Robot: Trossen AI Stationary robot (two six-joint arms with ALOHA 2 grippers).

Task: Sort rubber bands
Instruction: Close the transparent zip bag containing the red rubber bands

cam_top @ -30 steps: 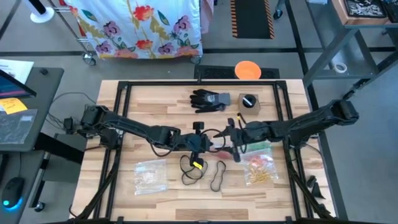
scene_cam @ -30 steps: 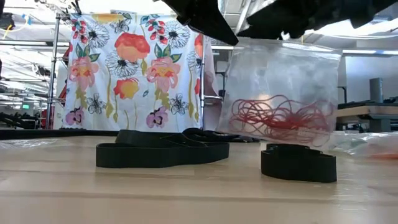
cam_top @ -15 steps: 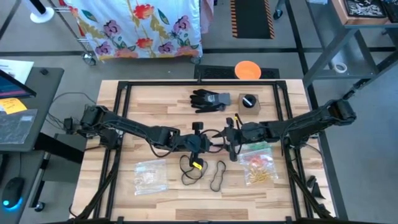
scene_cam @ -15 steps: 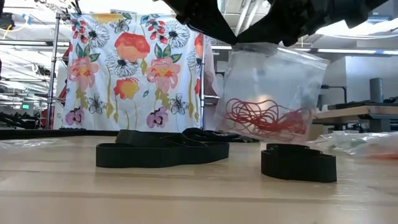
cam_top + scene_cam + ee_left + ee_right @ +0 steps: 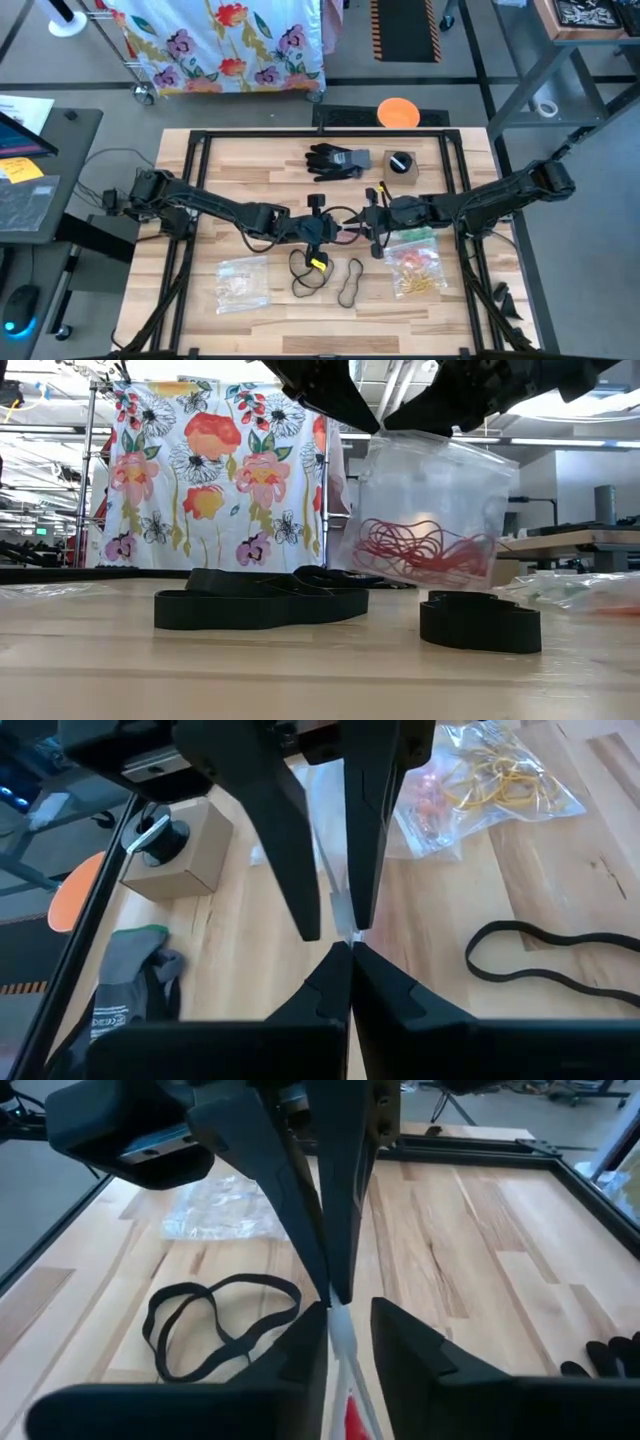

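Observation:
A clear plastic bag (image 5: 430, 480) holding red rubber bands (image 5: 420, 550) hangs over the middle of the table. My left gripper (image 5: 350, 948) is shut on its top edge. My right gripper (image 5: 350, 1320) faces it from the right, tip to tip. It is open, with a finger on either side of the same edge (image 5: 340, 1330). Two wide black rubber bands (image 5: 308, 268) (image 5: 350, 283) lie flat on the table near the front. My left gripper pinches the bag's top edge (image 5: 347, 925) between its two fingertips, coming in from the table's left and slanting down. The bag hangs crumpled and tilted below the fingers. My right gripper has the edge close by one finger (image 5: 312, 1342); whether it touches I cannot tell.
A bag of yellow and orange bands (image 5: 418, 268) lies at the front right and a bag of pale bands (image 5: 243, 282) at the front left. A black glove (image 5: 338, 160) and a small cardboard box (image 5: 400, 165) sit at the back. A black frame rims the table.
My right gripper has moved a little toward the left gripper and its fingers have drawn nearer each other around the bag's top edge. The hanging bag has crumpled: its right top corner has come in toward the left and the red bands have bunched up.

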